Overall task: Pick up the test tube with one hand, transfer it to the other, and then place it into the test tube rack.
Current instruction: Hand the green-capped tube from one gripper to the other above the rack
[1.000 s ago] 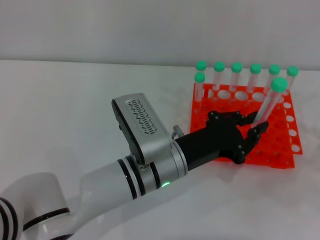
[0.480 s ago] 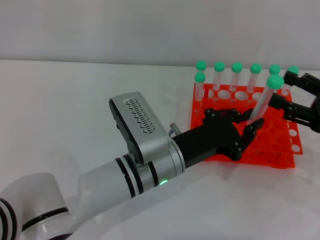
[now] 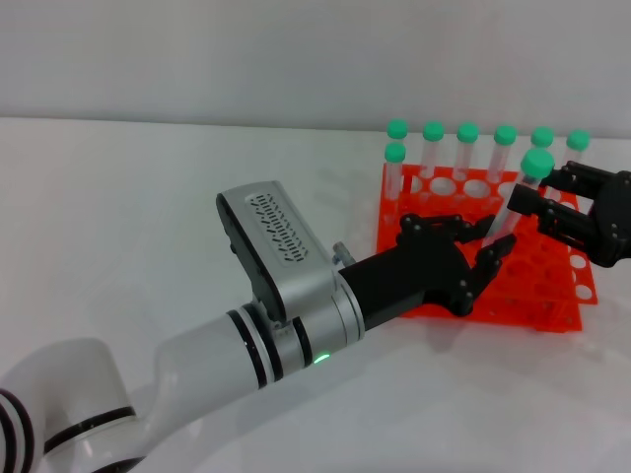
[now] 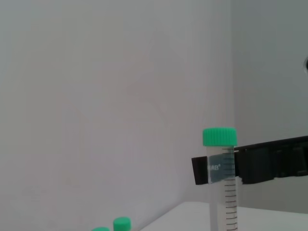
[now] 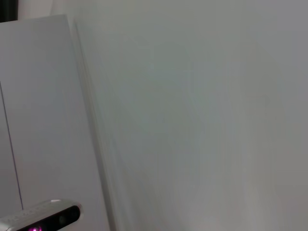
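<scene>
The left gripper, nearest of the working parts, is closed on the lower end of the tube, holding it tilted above the front part of the rack. The tube rises up and away from those fingers, so its green cap stands clear above them. Just beyond, the right gripper has its prongs at the upper barrel, right under the cap; in the left wrist view a dark finger crosses the tube at the label. Whether those prongs are pressing or only alongside, I cannot tell.

The tube looks like light, thin, stiff plastic: easy to carry, but smooth and round, so likely to slip or swing in a pinch at one end. The best hold for the right gripper seems to be the barrel just below the cap, where the cap's rim would stop it sliding down. That also leaves the lower end free to enter a hole. Squeezing hard is probably unnecessary.

Farther back, beyond both grippers, seven more capped tubes stand upright in the rack's far rows.
</scene>
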`<action>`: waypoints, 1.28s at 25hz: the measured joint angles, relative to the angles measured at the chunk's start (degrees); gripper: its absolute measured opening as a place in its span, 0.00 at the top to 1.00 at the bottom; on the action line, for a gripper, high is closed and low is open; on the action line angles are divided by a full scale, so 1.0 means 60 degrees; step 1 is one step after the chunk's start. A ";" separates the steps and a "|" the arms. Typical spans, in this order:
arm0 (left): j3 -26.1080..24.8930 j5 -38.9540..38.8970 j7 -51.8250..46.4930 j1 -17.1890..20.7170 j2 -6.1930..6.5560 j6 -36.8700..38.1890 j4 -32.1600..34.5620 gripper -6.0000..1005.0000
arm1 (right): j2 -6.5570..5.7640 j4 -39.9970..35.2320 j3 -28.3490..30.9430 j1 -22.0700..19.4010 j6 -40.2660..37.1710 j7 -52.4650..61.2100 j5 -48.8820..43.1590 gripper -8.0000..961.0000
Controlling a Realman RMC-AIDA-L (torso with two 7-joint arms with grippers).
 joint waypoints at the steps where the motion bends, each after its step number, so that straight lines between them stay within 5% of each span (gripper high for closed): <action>1: 0.0001 0.0040 0.0000 -0.0032 0.0000 -0.0024 0.0003 0.69 | 0.0020 0.0000 0.0001 0.0000 0.0003 0.0000 0.0000 0.30; 12: 0.0056 0.0063 0.0004 -0.0038 0.0000 -0.0110 0.0048 0.67 | 0.0203 0.0001 0.0034 0.0031 -0.0061 -0.0032 -0.0015 0.75; 30: -0.0413 -0.0034 0.0707 0.0174 -0.0005 -0.0879 0.0020 0.65 | 0.0315 -0.0006 0.0207 -0.0012 -0.0114 -0.0126 0.0090 0.77; 32: -0.0531 -0.0039 0.0761 0.0272 -0.0007 -0.0872 0.0006 0.59 | 0.0341 -0.0008 0.0346 -0.0016 -0.0241 -0.0128 0.0096 0.78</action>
